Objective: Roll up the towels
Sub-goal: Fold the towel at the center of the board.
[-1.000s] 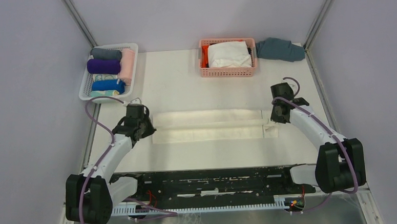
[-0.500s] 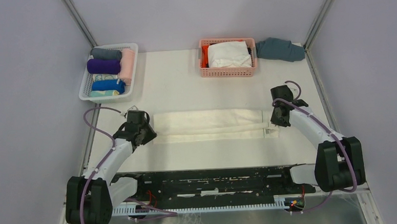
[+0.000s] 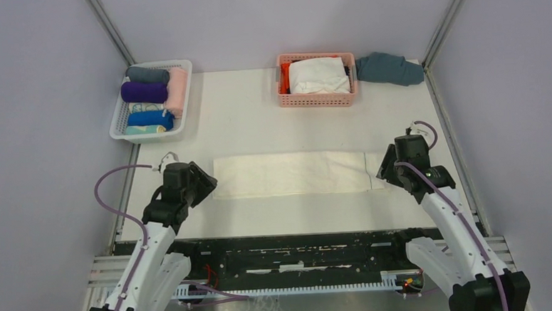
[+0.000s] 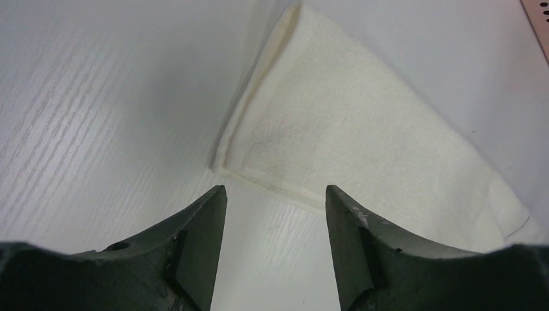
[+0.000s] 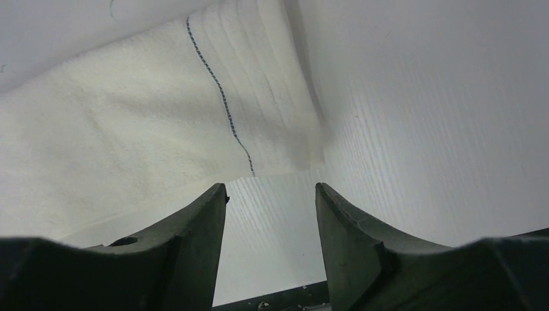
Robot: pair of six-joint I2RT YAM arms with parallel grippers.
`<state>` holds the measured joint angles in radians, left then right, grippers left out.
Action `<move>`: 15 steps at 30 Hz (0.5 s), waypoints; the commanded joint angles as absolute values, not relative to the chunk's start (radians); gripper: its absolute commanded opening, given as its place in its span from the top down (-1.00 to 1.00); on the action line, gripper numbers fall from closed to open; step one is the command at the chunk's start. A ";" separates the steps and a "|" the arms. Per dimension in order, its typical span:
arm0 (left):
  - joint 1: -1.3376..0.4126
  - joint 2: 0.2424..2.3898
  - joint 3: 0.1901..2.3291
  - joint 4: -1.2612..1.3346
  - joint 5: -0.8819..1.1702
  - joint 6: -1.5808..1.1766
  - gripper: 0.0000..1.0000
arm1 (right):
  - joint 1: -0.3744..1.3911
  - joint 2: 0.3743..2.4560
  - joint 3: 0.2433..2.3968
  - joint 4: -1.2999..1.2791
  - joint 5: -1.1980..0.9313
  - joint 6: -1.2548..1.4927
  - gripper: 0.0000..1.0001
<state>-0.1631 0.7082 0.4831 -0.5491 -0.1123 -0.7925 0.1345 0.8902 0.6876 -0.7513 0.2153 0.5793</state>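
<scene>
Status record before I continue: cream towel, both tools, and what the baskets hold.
cream towel: long folded strip, flat on the table, not yet rolled
left tool: open, at the strip's left end, holding nothing
right tool: open, at the strip's right end, holding nothing
white basket: far left, purple towel rolled inside among other rolls
pink basket: far centre, holds a white cloth
teal-grey cloth: bunched right of the pink basket
</scene>
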 commanded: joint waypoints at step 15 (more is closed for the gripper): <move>-0.160 0.961 0.491 -0.377 -0.169 -0.779 -0.02 | 0.129 1.060 0.674 -0.515 0.069 0.586 -0.15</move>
<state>-0.1631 0.9344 0.4831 -0.4561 -0.1291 -0.7914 0.1345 1.0260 0.6765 -0.6147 0.1139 0.5720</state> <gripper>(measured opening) 0.533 0.581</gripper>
